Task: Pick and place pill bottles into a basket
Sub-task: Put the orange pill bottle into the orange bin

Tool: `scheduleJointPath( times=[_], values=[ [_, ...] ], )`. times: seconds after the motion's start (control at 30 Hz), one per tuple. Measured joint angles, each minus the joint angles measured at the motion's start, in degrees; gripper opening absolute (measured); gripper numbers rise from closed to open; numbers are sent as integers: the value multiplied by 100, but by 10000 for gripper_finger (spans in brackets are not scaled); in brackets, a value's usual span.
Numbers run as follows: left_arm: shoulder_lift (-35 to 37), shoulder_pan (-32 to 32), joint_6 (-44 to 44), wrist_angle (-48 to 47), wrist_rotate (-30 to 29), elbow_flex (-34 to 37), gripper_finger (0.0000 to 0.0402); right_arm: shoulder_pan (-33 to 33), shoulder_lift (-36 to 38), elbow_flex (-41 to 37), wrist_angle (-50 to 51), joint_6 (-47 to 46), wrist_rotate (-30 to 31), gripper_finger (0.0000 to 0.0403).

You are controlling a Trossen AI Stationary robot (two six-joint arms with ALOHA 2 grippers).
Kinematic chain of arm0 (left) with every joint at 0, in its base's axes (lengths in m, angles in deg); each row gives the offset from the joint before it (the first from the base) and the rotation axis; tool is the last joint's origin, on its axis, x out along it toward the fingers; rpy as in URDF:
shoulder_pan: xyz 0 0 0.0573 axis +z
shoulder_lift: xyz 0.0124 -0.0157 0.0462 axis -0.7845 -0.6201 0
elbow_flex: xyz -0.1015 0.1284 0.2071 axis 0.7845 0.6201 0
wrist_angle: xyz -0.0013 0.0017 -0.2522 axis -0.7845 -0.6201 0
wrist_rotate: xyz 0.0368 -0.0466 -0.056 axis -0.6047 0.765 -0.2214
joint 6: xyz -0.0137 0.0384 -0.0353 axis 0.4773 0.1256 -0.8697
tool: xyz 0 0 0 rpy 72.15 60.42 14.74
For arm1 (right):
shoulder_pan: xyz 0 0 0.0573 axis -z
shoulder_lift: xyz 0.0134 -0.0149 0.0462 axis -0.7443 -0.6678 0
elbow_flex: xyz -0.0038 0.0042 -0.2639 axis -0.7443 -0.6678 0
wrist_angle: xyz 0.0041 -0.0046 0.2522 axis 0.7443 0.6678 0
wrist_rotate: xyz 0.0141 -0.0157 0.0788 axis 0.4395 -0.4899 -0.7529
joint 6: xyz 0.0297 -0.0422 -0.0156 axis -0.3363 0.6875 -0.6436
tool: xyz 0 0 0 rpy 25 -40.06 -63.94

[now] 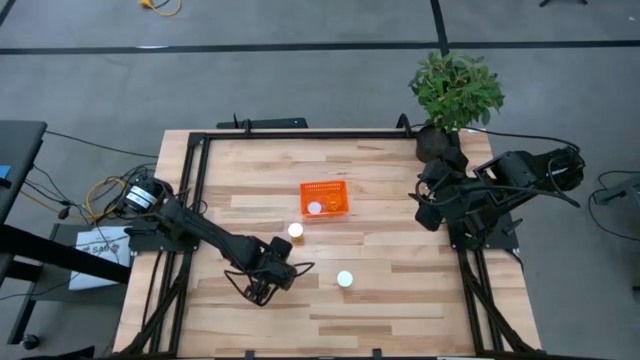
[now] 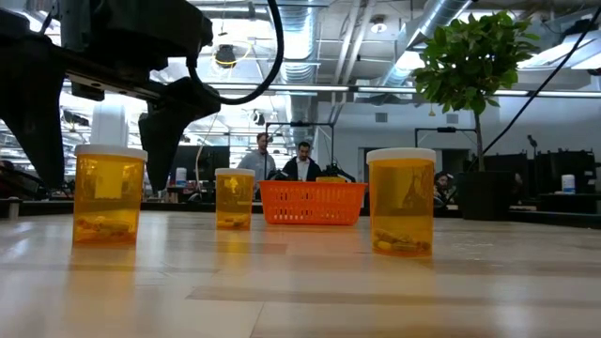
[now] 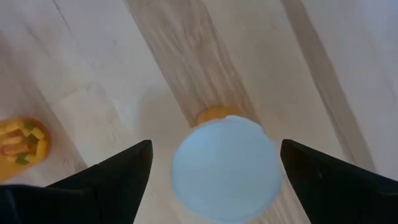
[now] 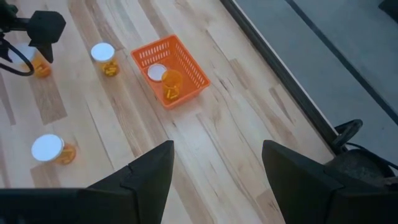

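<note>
1. High view: the left arm reaches slantwise from the table's (image 1: 400,300) left edge toward its near middle. The left gripper (image 1: 266,284) points down and hides whatever is beneath it. The right arm is folded up at the right edge beside the plant (image 1: 456,88), with the right gripper (image 1: 424,207) over the table. The basket (image 1: 326,187) sits mid-table with the basket bottle (image 1: 315,208) inside. The middle bottle (image 1: 296,231) stands just outside the basket's near left corner. The right bottle (image 1: 344,279) stands farther toward the near edge.

2. Low view: the left gripper (image 2: 103,161) hangs over the left bottle (image 2: 108,192), one finger on each side and both clear of it. The fingers are spread wide and grip nothing. The left bottle, the middle bottle (image 2: 235,197) and the right bottle (image 2: 402,202) stand upright. The basket (image 2: 313,202) is behind them, and people (image 2: 282,161) stand far back.

3. Left wrist view: the left gripper (image 3: 214,180) looks straight down on the left bottle's (image 3: 224,168) white cap, which is centred between its fingers (image 3: 118,177) with a gap on each side.

4. Right wrist view: the right gripper (image 4: 217,180) is raised, tilted toward the table, part-open and empty. The basket (image 4: 193,59) holds the basket bottle (image 4: 169,83) standing upright. The middle bottle (image 4: 102,56) is beside the basket and the right bottle (image 4: 50,149) stands apart. The left bottle (image 4: 36,63) sits under the left gripper (image 4: 42,31).
</note>
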Motion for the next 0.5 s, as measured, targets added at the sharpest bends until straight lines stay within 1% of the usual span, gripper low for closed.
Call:
scheduleJointPath(
  times=[0.4,0.5],
  values=[
    [2,47,145,-31,-5,5,345,1,0,0,-1,-6,2,240],
    [2,71,147,-32,-4,5,336,1,0,0,-1,-6,2,240]
  ],
)
